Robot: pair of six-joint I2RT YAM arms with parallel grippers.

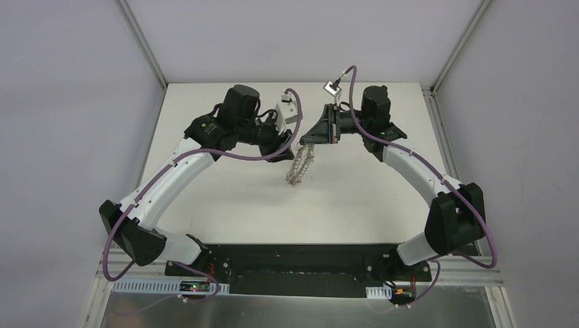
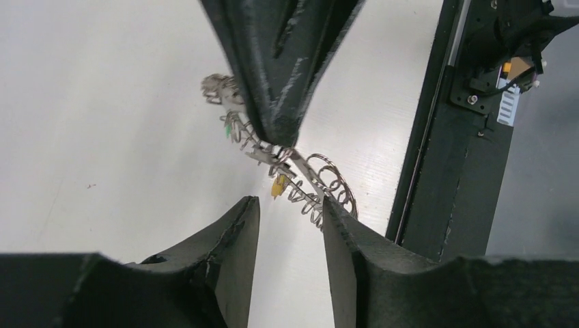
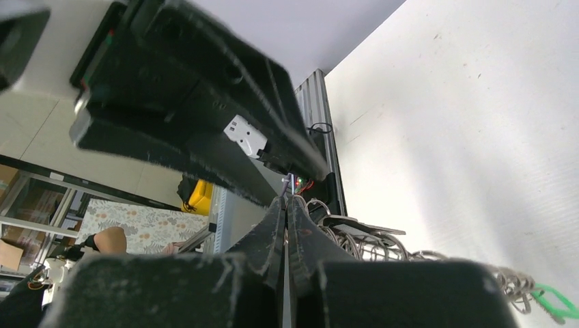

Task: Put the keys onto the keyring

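Grey wire loops fringe the keyring [image 2: 304,179], a floppy metal chain that dangles over the white bench [image 2: 102,137]. A yellow-orange key [image 2: 278,186] and a green key [image 2: 225,128] hang among its rings. My right fingers [image 2: 273,89] are pressed fully together on its upper stretch and carry it. My left fingers [image 2: 239,236] stand partly apart and grip nothing. The yellow-orange key hangs just above their gap, and the ring's lower coils sit just beside one tip.
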